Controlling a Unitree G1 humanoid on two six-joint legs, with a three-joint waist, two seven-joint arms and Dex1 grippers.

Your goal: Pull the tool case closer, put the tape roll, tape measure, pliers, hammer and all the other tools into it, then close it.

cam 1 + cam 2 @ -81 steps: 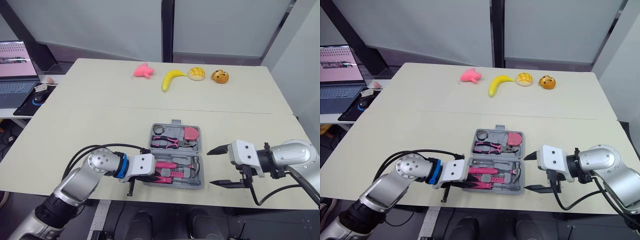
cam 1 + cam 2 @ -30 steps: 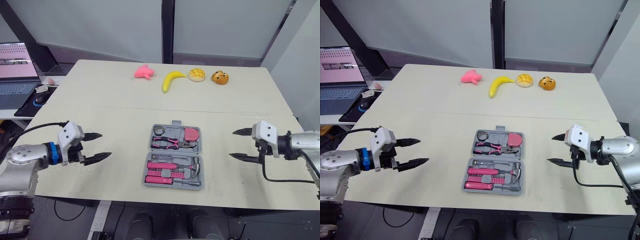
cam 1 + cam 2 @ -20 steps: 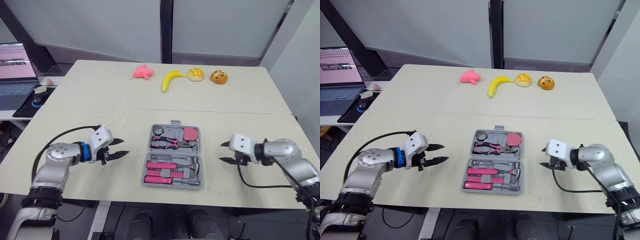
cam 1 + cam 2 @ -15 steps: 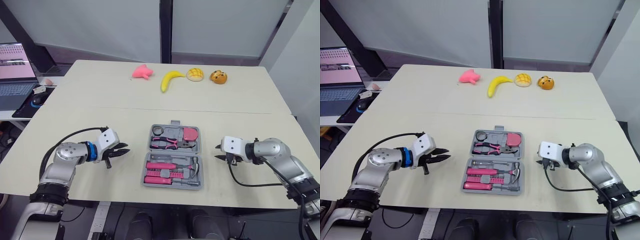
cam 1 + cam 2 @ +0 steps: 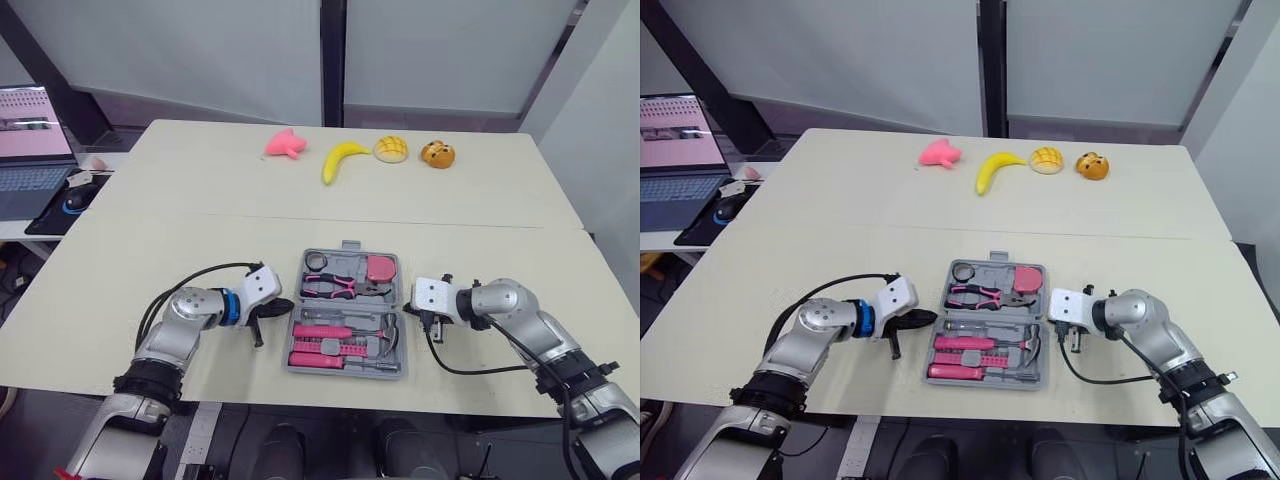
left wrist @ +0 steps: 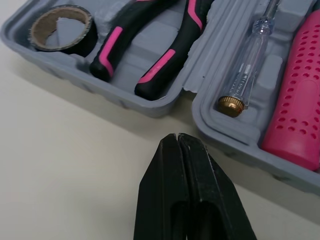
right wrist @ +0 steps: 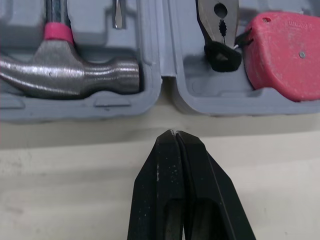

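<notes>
Here the pale tabletop [image 5: 200,230] carries the grey tool case [image 5: 345,308], which lies open and flat at the near middle. Both halves of the case are filled.

The left gripper [image 6: 178,137] sits just beside the case's left edge, level with the hinge. Its two black fingers are pressed together with no gap, pinching nothing. The right gripper [image 7: 174,132] is just beside the case's right edge, also at the hinge, and its fingers are likewise pressed together on nothing. Whether either tip actually touches the case wall is hard to tell.

In the case's near half lie the hammer [image 7: 65,75], its steel head toward the right edge, a pink perforated handle [image 6: 297,100] and a clear-bodied test screwdriver [image 6: 250,55]. The far half holds the black-and-pink pliers [image 6: 145,45] in the middle, the red tape measure [image 7: 285,55] at the right corner and the dark tape roll [image 6: 60,30] at the left corner.

Well beyond the case's far side lies a banana [image 5: 342,158].
</notes>
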